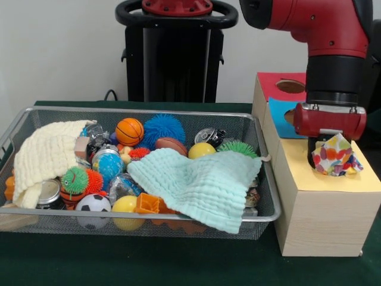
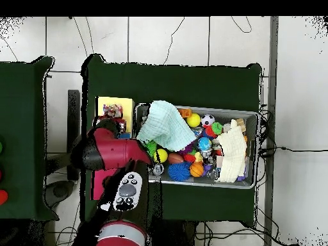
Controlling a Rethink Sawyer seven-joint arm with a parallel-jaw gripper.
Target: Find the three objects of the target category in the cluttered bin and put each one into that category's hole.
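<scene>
My gripper (image 1: pixel 331 156) hangs over the yellow top of the pale wooden box (image 1: pixel 333 179), to the right of the bin (image 1: pixel 143 110). It is shut on one dotted white piece (image 1: pixel 336 155), which sits low on the yellow top. The piece hides the yellow top's hole. In the overhead view the piece (image 2: pixel 113 111) lies on the yellow top (image 2: pixel 123 102), left of the bin (image 2: pixel 251 115). No other dotted piece shows among the bin's clutter.
A mint cloth (image 1: pixel 202 185) and a cream cloth (image 1: pixel 44 158) cover parts of the bin, with several balls and toys around them. Behind the yellow top stand a blue top (image 1: pixel 280 107) and a red top (image 1: pixel 274 80) with their own holes.
</scene>
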